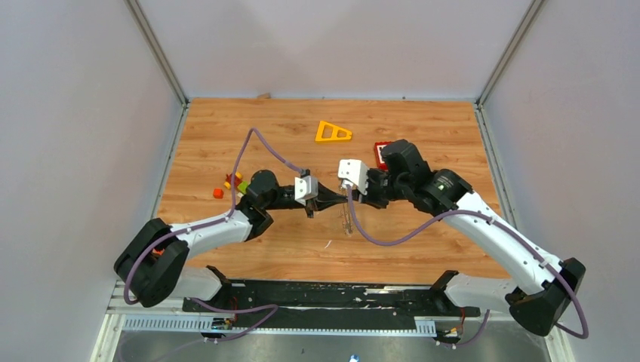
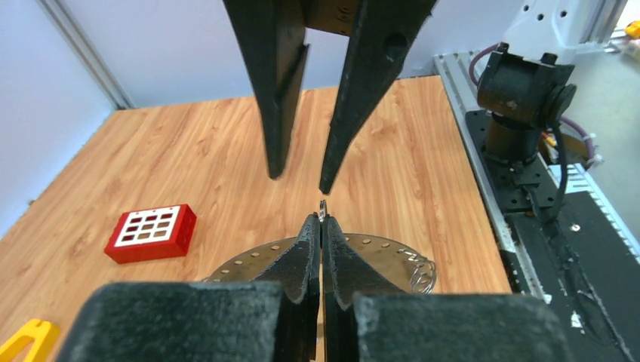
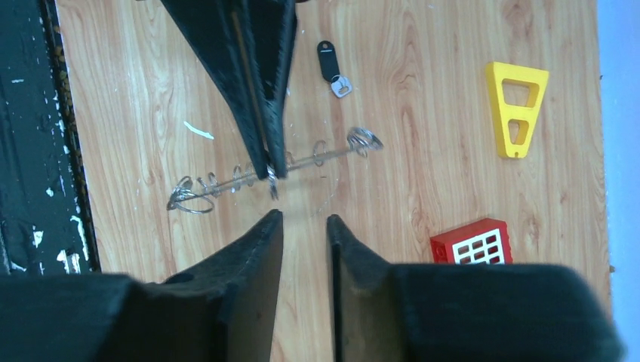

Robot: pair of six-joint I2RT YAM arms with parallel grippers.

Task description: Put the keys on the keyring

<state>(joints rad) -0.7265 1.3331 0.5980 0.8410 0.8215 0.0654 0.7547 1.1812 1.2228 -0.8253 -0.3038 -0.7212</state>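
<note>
The keyring point(image 2: 381, 253) is a flat grey ring with small holes round its rim and small wire rings point(image 2: 421, 275) on it. My left gripper point(image 2: 322, 219) is shut on its rim and holds it over the table. In the right wrist view it shows edge-on point(image 3: 302, 161) between the left fingers point(image 3: 256, 98). My right gripper point(image 3: 303, 219) is open and empty, its tips just short of the ring. It faces the left one in the left wrist view point(image 2: 300, 175). A black-headed key point(image 3: 330, 64) lies on the wood beyond the ring.
A yellow triangular frame point(image 1: 333, 133) lies at the back centre. A red keypad block point(image 1: 381, 153) sits beside the right arm. Small coloured blocks point(image 1: 232, 185) lie left of the left arm. Walls enclose the table point(image 1: 226, 128) on three sides.
</note>
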